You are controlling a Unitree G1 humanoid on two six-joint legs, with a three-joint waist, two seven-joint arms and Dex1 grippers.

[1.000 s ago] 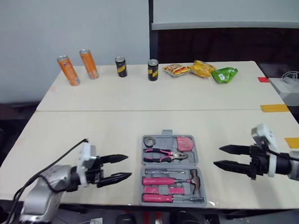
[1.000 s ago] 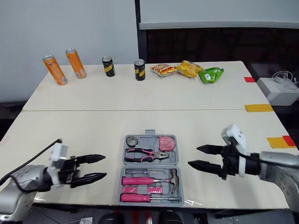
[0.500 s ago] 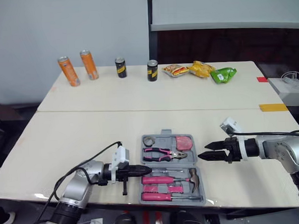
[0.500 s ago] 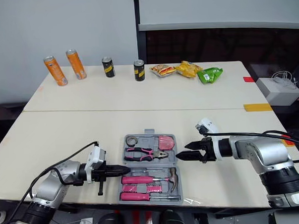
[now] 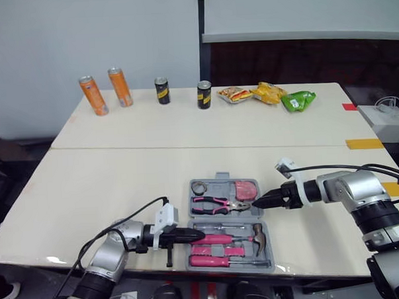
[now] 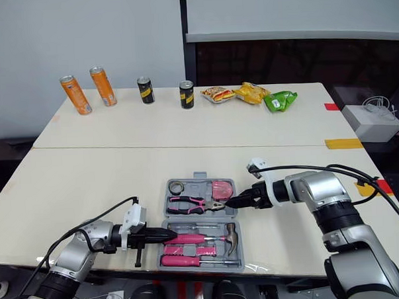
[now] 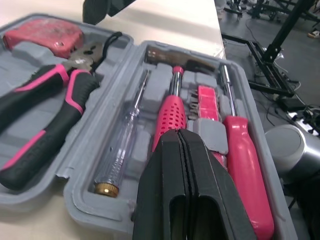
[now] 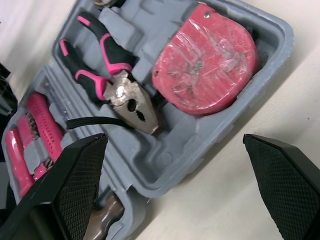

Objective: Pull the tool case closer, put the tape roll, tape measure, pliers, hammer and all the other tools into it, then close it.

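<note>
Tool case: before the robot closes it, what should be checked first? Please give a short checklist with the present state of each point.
1. Tools stowed: the tape roll, tape measure, pliers and hammer lie in the tool case: ok.
2. Case near the front edge of the table: ok.
3. Is the right claw open, at the case's right rim: ok.
4. Is the left claw open for gripping: not ok, shut, over the front half's left side.
5. Nothing loose across the trays: not ok, a thin black cord lies by the pliers' nose.
6. Case closed: not ok, both halves lie open.
</note>
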